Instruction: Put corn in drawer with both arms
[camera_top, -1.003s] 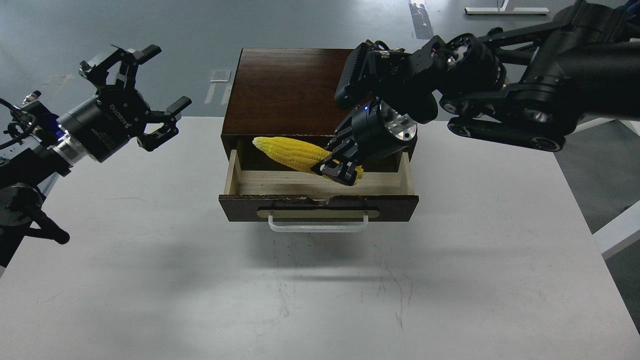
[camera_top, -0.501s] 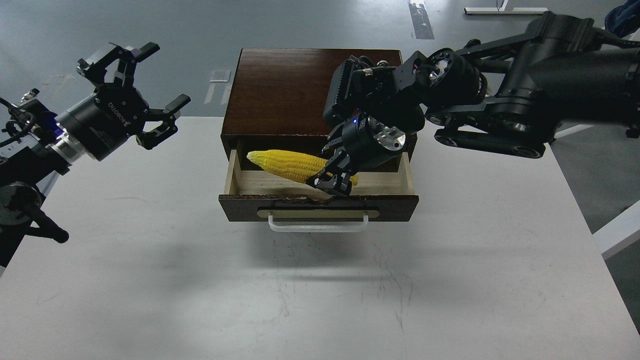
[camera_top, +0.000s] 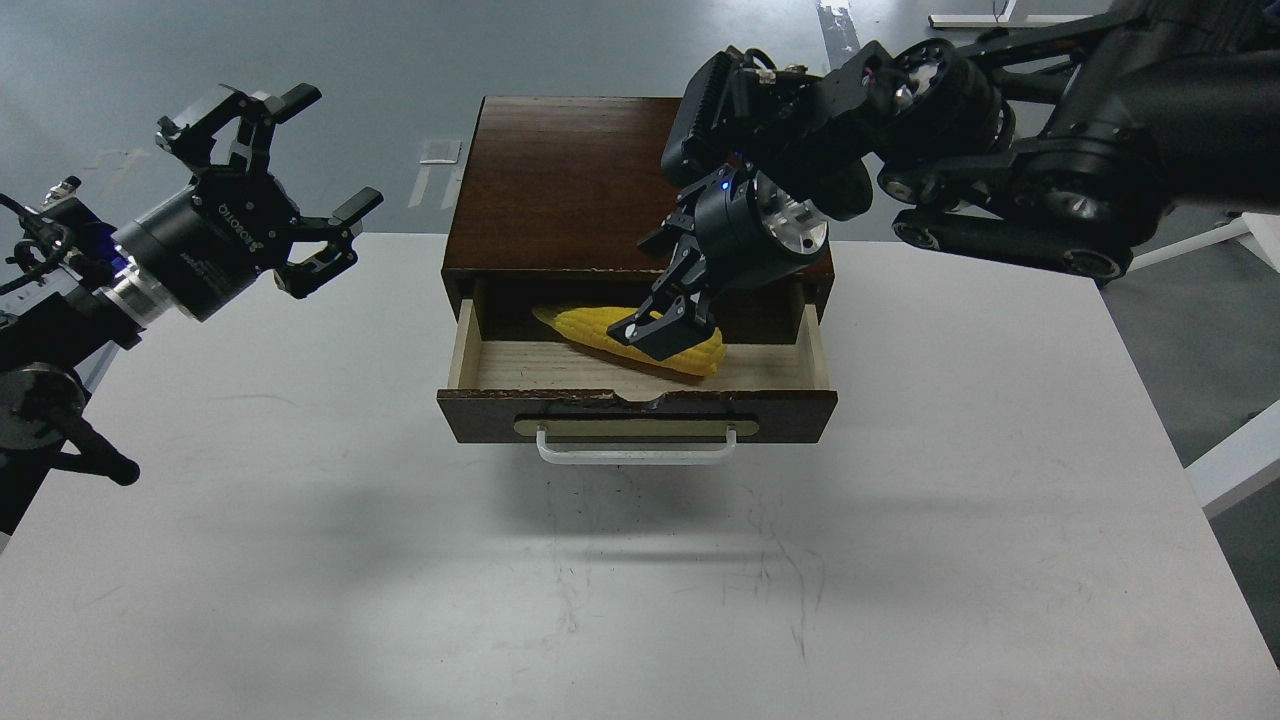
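Grey floor behind, white table (camera_top: 300, 560) in front. Dark brown cabinet (camera_top: 570, 180) sat at the middle of the table's far edge, its drawer (camera_top: 640, 415) pulled out toward the near edge, white bar handle (camera_top: 636, 452) on the chipped front.

Corn (camera_top: 690, 352) lay inside the drawer on the pale wood floor, slanted, pointed tip toward the back-left corner and partly in shadow under the cabinet top, thick end nearer the drawer's middle-right.

Right tool (camera_top: 662, 328) reached down above the drawer from the far right corner side, directly over the corn's middle. Its fingers overlapped the cob in view, but weren't pinching it.

Left tool (camera_top: 290, 180) hung in the air past the table's far left edge, well apart from the cabinet, fingers spread wide, nothing between them.
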